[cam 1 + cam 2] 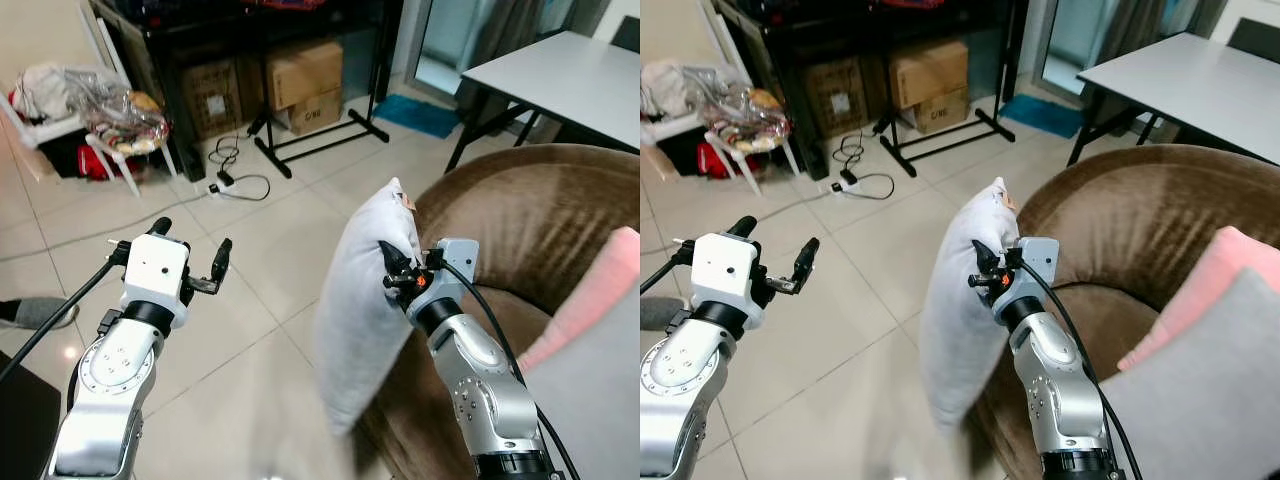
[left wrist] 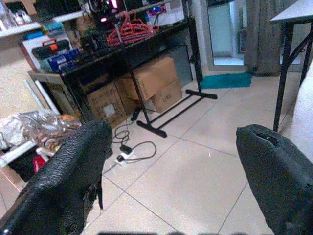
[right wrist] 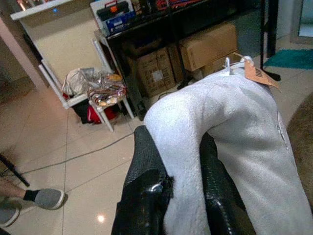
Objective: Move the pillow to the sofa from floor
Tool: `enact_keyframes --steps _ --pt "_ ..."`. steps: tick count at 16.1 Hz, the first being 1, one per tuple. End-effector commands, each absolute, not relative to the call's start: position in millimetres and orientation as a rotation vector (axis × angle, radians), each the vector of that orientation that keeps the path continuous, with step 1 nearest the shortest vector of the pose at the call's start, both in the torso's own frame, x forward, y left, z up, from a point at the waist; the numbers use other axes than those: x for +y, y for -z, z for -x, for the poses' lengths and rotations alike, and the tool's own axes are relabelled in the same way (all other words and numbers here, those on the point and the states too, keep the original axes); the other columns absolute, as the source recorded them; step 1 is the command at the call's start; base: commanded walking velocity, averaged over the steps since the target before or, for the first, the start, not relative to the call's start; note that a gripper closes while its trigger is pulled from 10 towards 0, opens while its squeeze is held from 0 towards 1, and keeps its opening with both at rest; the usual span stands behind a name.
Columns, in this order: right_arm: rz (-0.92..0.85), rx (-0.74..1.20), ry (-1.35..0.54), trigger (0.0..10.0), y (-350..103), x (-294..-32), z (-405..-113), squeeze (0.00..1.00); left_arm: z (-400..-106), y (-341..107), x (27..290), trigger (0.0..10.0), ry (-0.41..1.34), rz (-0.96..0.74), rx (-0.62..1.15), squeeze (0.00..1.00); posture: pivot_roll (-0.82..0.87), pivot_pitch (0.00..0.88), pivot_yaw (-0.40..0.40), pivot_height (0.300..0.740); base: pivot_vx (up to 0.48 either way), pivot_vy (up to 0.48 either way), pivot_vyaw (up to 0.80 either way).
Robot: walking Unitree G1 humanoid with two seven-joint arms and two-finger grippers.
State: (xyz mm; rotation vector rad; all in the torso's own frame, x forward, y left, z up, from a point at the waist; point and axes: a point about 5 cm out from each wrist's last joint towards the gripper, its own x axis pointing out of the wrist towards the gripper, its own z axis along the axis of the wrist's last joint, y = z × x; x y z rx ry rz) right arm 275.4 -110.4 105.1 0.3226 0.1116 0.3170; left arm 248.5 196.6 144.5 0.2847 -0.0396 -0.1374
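My right gripper [image 1: 400, 272] pinches the pillow [image 1: 362, 315], which hangs clear of the floor just beside the sofa [image 1: 530, 220], so I judge the carry nearly done and next must swing it over the seat, while my left gripper [image 1: 190, 255] hovers spread, well apart from the sofa.

Bare floor [image 1: 250, 330] lies open leftward; the sofa [image 1: 540, 220] blocks the right.

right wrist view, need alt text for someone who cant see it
Two black fingers of the right gripper pinch a fold of a grey pillow with an orange tag. Behind it lie a tiled floor, cardboard boxes and a person's grey shoe.
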Motion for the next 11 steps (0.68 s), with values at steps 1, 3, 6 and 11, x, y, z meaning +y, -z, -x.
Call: enact_keyframes --steps 1,3,6,11 --pt "-0.317 0.043 -0.335 10.0 -118.7 -108.2 -279.9 0.0 -247.8 -147.5 196.6 10.0 0.142 -0.293 -0.052 0.0 0.04 0.0 0.014 0.74 0.262 0.0 0.0" --pt "-0.317 0.049 -0.318 10.0 -118.7 -110.7 -279.6 0.0 -249.3 -147.5 195.3 10.0 0.152 -0.289 -0.051 0.0 0.04 0.0 0.021 0.74 0.262 0.0 -0.8" --pt "-0.318 0.055 -0.289 10.0 -117.6 -114.9 -277.5 0.0 -251.2 -147.4 194.5 10.0 0.172 -0.289 -0.048 0.0 0.03 0.0 0.029 0.74 0.259 0.0 -0.8" --pt "-0.319 0.062 -0.267 10.0 -116.3 -116.6 -272.9 0.0 -254.0 -147.1 192.7 10.0 0.194 -0.288 -0.044 0.0 0.02 0.0 0.042 0.74 0.26 0.0 -0.8"
